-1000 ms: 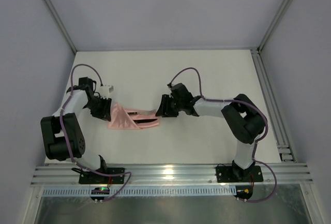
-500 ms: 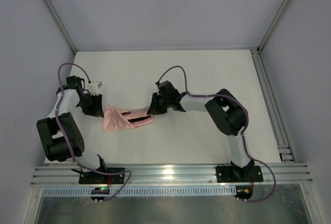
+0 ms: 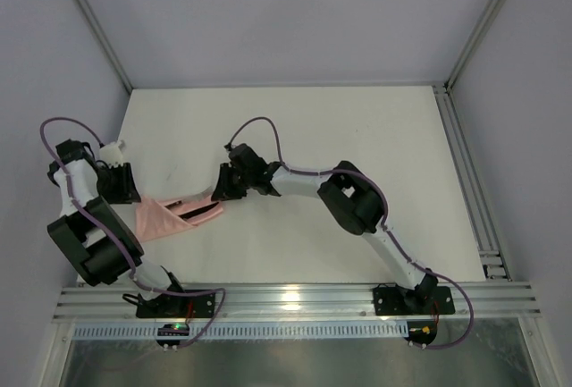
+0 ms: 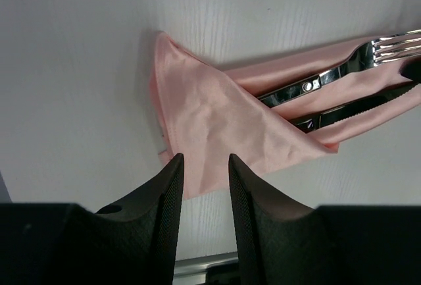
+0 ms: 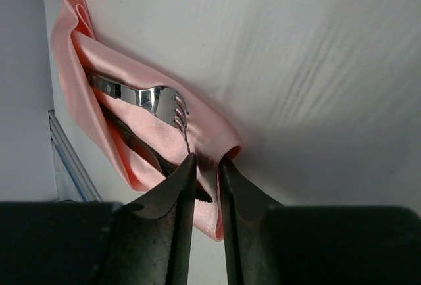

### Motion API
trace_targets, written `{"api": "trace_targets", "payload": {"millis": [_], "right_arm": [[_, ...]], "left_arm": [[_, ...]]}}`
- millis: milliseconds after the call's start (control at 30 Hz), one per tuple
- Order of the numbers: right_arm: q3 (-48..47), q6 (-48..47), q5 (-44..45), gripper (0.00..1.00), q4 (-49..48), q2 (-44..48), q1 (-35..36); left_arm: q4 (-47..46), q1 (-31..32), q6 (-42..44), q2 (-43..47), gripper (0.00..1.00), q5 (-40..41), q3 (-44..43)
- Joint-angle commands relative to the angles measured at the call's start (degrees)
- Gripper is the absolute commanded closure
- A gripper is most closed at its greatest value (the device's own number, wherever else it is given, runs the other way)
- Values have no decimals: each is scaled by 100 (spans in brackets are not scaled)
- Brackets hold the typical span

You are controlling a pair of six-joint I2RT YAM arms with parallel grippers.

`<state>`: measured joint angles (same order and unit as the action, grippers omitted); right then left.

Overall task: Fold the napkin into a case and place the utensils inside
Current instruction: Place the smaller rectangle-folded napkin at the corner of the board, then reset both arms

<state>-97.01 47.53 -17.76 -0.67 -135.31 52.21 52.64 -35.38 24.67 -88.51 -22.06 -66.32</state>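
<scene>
The salmon-pink napkin [image 3: 165, 218] lies folded as a narrow tapered case [image 4: 217, 120] at the table's left. Two utensils sit in it: a fork [image 4: 329, 77] with shiny tines and a dark knife [image 4: 358, 106] beside it. Both stick out of the case's open right end. My right gripper [image 3: 220, 192] is shut on a raised fold of cloth at that end [image 5: 205, 160], next to the fork [image 5: 141, 94] and over the knife [image 5: 135, 141]. At the case's left end, my left gripper [image 3: 130, 195] hovers above the pointed corner, open [image 4: 204, 160], with only flat cloth and table showing between its fingers.
The left arm is close to the left wall and frame post [image 3: 89, 29]. An aluminium rail [image 3: 286, 298] runs along the near edge and another [image 3: 465, 181] along the right edge. The white table [image 3: 357, 128] stretches behind and to the right.
Both grippers and the case with its utensils have shifted left across the table. The right gripper's fingers have narrowed onto the cloth at the right end.
</scene>
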Motion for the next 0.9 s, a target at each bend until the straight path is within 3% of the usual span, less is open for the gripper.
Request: {"api": "trace_targets", "payload": {"millis": [0,200,233,333,467,733,767,867], "right_arm": [[-406,125,78,73,198,-5,62],[-125,-384,440,34,383,705,-157],[-29,-463,423,21,366,820,-193],[164,-892,536,1,567,1381,-360],[656,-1386,958,1,866,2314,-597],[2657,-1940,2311,1,1612,4484,-1695],[2844,-1984,2556,1,1709,4930,-1818],[3574,-2054,2803,1,1999,5592,-2301]], "left_arm": [[343,-162,328,150,65,-211,-161],[562,-154,460,325,65,-167,-205],[580,-163,460,378,64,-167,-214],[650,-110,390,501,64,-141,-240],[826,591,232,598,64,79,-451],[598,3306,-743,774,64,940,-1451],[572,3935,-909,765,64,1176,-1549],[423,4792,-1130,817,64,1485,-1638]]}}
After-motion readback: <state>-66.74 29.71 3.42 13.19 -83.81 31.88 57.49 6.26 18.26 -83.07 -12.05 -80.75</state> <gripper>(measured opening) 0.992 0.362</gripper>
